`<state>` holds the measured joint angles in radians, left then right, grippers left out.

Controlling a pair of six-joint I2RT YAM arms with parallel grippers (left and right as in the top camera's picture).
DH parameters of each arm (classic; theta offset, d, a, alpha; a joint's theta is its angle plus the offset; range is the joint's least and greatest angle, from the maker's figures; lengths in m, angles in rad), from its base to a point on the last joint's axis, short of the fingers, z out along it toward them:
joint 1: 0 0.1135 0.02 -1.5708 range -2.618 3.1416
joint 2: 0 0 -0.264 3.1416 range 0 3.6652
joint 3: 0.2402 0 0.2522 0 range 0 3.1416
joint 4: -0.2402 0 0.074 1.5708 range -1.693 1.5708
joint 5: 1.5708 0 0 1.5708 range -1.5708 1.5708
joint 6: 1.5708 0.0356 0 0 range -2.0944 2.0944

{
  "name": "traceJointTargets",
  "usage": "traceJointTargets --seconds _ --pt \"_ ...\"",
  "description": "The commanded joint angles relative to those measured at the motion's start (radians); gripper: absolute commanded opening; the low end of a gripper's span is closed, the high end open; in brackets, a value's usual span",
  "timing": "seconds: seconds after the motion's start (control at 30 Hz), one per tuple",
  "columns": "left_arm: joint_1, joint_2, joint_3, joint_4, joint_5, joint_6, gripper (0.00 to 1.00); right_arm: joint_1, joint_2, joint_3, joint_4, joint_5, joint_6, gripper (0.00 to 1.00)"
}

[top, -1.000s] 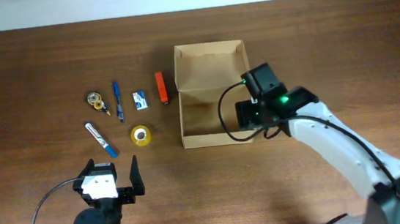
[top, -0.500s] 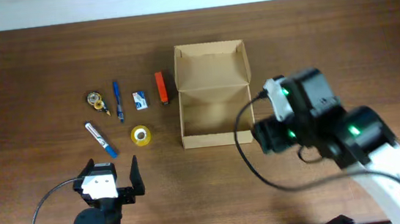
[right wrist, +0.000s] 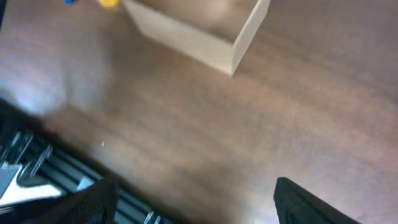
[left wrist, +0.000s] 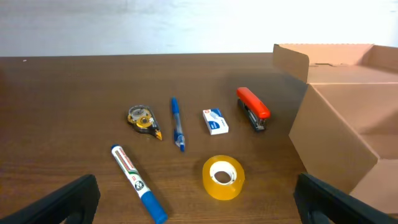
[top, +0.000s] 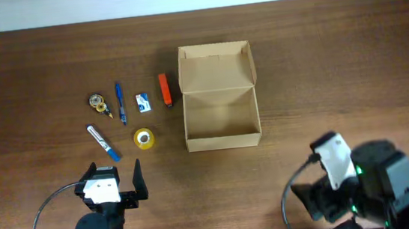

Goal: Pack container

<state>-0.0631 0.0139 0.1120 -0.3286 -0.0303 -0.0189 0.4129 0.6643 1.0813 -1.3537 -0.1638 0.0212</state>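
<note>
The container [top: 222,137], a tan cardboard box, stands open at mid-table with its flap lid [top: 215,67] laid back; its inside looks empty. It also shows at the right of the left wrist view [left wrist: 336,124] and at the top of the blurred right wrist view [right wrist: 193,37]. My left gripper [top: 114,172] is open and empty near the front left edge, with its jaws wide apart in the left wrist view [left wrist: 199,202]. My right arm [top: 354,183] is at the front right, well clear of the box. My right gripper [right wrist: 196,202] is open and empty over bare table.
Left of the box lie a red stapler [top: 164,90], a small white box [top: 143,101], a blue pen [top: 120,102], a correction tape roller [top: 98,103], a blue-capped marker [top: 103,142] and a yellow tape roll [top: 144,138]. The table's front edge [right wrist: 56,168] is close under my right gripper.
My right arm has pulled back from the box's right side to the front right of the table. The left arm, box and small items have not moved.
</note>
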Motion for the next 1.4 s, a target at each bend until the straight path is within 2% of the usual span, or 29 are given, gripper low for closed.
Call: traceJointTargets --seconds 0.0,0.03,0.2,1.37 --pt "0.001 -0.009 -0.003 0.003 0.011 0.013 1.0 -0.001 -0.072 -0.031 0.003 -0.054 -0.01 0.91" --pt "0.001 -0.009 -0.003 0.003 0.011 0.013 1.0 -0.001 -0.089 -0.031 0.003 -0.053 -0.01 0.99" --pt "0.001 -0.009 -0.003 0.003 0.011 0.013 1.0 -0.001 -0.129 -0.031 0.005 -0.051 -0.01 0.99" --pt "0.001 -0.009 -0.003 0.003 0.011 0.013 1.0 -0.001 -0.129 -0.031 0.003 -0.051 -0.01 0.99"
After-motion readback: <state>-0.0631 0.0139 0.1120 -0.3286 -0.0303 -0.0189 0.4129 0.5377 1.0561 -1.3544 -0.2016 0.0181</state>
